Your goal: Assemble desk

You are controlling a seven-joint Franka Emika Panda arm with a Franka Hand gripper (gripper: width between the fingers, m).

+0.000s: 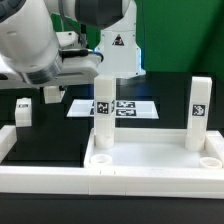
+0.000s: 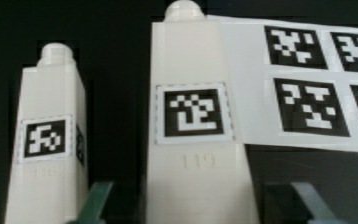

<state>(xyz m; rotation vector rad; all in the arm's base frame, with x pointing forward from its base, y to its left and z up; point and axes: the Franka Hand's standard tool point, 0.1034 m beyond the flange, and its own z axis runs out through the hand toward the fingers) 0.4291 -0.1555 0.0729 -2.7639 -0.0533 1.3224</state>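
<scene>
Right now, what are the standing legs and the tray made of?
Legs: probably hard plastic, matte white, smooth moulded corners; their black squares look like printed stickers. Tray: seemingly the same matte white plastic, judging by its even raised rims.

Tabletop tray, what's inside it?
Inside the tabletop stand two white legs: one leg on the exterior view's left, another leg on its right. What lies under their feet is covered.
</scene>
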